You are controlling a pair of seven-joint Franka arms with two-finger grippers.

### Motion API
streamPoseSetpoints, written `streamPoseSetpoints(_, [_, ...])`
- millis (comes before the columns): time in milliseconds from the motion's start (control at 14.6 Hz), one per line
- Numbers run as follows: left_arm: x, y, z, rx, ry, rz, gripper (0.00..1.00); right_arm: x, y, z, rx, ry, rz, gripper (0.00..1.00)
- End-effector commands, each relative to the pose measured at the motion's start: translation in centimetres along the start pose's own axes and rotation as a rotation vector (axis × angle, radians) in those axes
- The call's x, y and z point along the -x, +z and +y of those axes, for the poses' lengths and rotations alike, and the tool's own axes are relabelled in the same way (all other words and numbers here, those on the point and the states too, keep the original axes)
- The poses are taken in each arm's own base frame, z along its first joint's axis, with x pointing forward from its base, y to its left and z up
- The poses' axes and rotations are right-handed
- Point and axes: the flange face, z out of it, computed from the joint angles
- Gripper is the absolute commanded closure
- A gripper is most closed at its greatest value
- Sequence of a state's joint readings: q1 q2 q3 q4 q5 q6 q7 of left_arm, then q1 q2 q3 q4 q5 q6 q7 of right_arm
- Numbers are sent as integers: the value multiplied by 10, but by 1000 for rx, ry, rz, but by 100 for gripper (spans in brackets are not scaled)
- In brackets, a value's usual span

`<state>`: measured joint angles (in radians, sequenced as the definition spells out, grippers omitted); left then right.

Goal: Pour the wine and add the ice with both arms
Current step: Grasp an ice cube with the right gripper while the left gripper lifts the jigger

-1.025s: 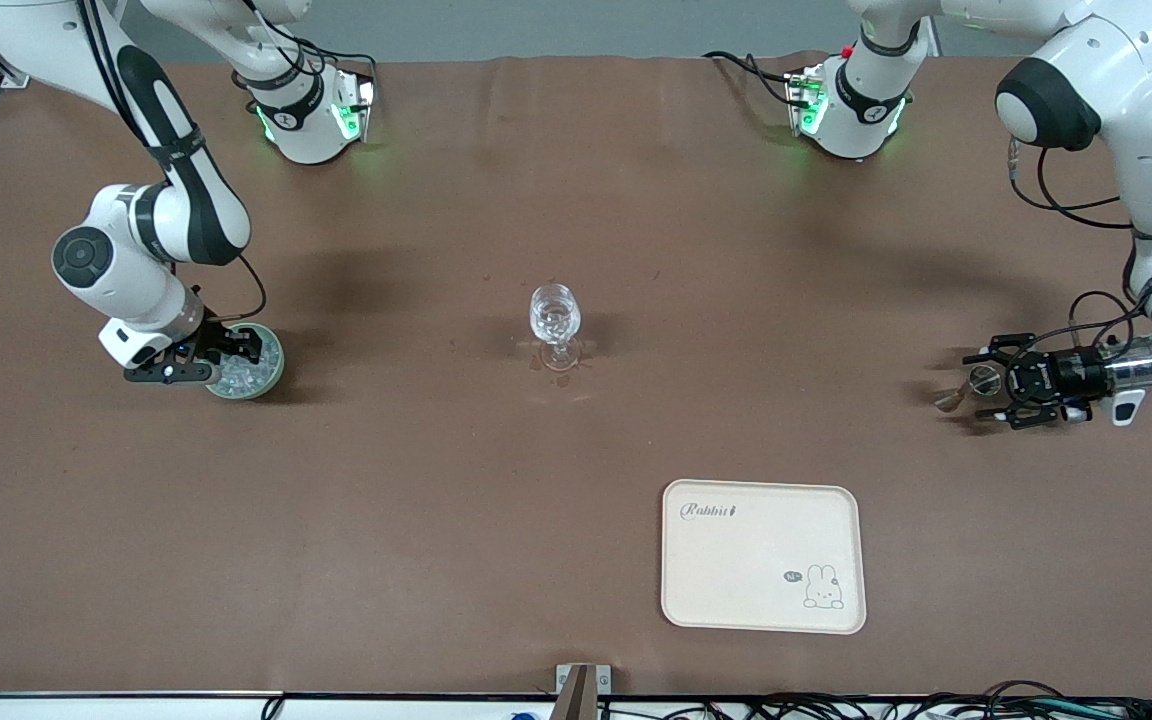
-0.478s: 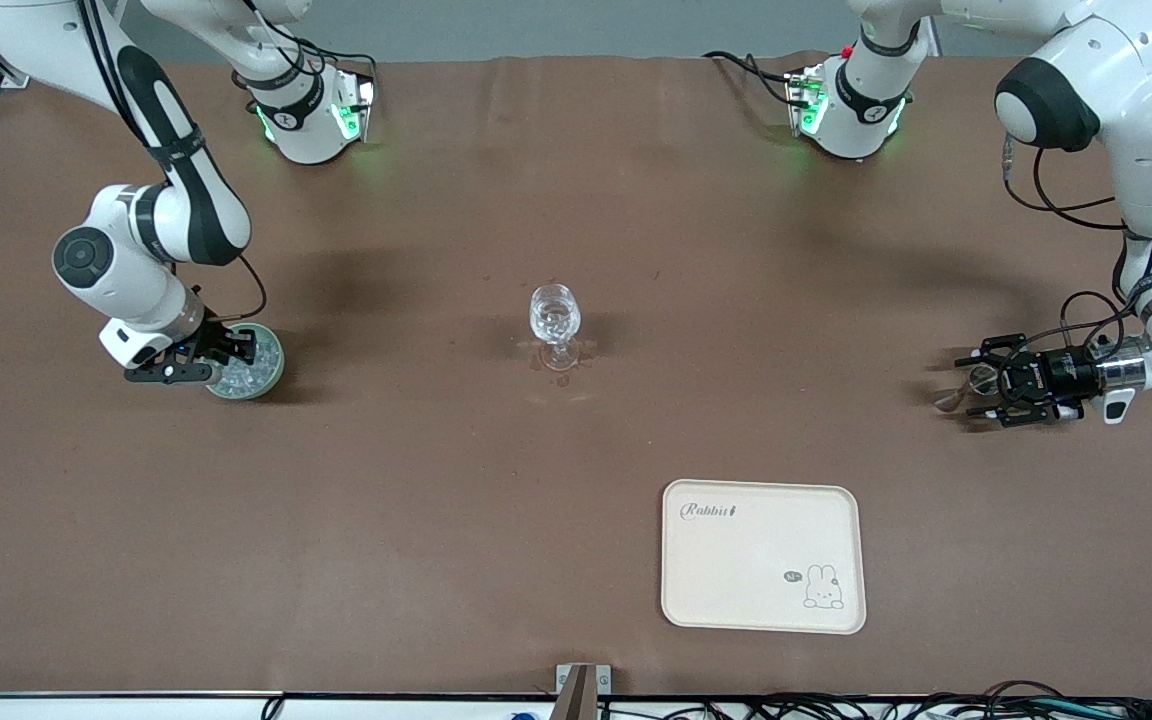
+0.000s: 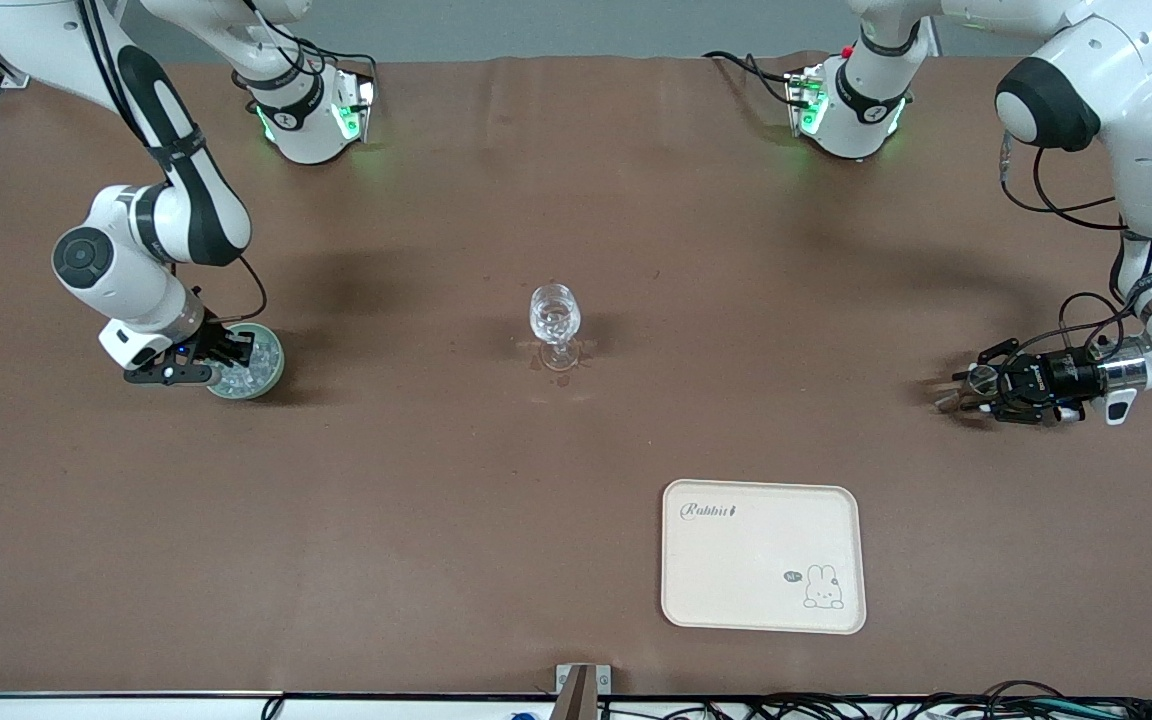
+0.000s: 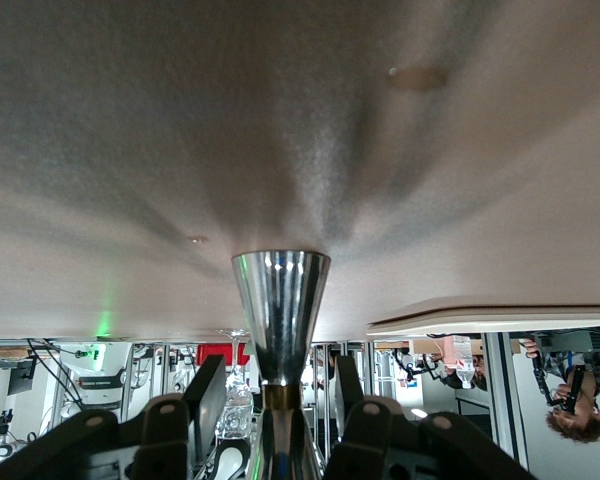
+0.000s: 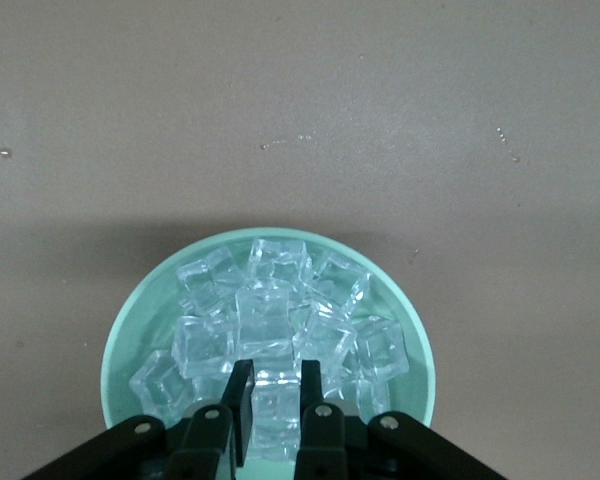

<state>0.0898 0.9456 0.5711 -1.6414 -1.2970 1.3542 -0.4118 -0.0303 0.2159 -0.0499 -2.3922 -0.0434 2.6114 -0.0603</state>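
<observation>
Ice (image 5: pixel 270 335) is sitting piled in the pale green bowl (image 3: pixel 271 378), near the bench edge at the right arm's end, roughly midway between the robot-side edge and the camera-side edge. Right gripper (image 5: pixel 272 392) is hanging directly over the bowl, fingers (image 5: pixel 239 395) narrow, tips pinching a cube at the pile's edge; the rest of the cubes are lying just past the tips. Bowl rim (image 5: pixel 115 340) is showing clear across the top and sides in the right wrist view.

Wine: hardly visible; can't tell how much is lying in the stemmed glass (image 3: pixel 554 322), which is standing upright mid-bench, well apart from both grippers.

Left gripper (image 3: pixel 981 390) is sitting low over the bench near the edge at the left arm's end, turned sideways, fingers (image 4: pixel 208 395) closing on the waist of the metal jigger (image 4: pixel 278 320). In the left wrist view one cone is sticking out past the tips.

Cream tray (image 3: pixel 696 590) is lying flat near the camera-side edge, closer to the left arm's end, bare. Brown bench top (image 3: pixel 436 480) is lying open between bowl and glass, glass and jigger, and along most of the camera-side edge apart from the tray.
</observation>
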Motion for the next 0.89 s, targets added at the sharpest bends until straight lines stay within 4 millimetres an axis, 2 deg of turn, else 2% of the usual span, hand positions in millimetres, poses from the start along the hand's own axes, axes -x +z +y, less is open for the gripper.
streamPoseSetpoints(0, [4,1,-4,24,10,-18,68,-5,-7,-2,-2,10,-23,94])
streamPoseSetpoints(205, [8,-1,-4,33,40,-47,95,-14,-21,-1,-3,19,-78,98])
streamPoseSetpoints(478, [17,-3,-3,36,57,-89,99,-28,-55,-3,-2,60,-109,100])
streamPoseSetpoints(547, [27,-7,1,38,74,-95,99,-32,-68,-2,-2,70,-110,100])
streamPoseSetpoints(615, [37,-9,4,38,88,-99,99,-35,-83,-2,-1,85,-115,100])
streamPoseSetpoints(820, [73,-16,16,10,140,-116,99,-47,-143,-3,-2,97,-95,100])
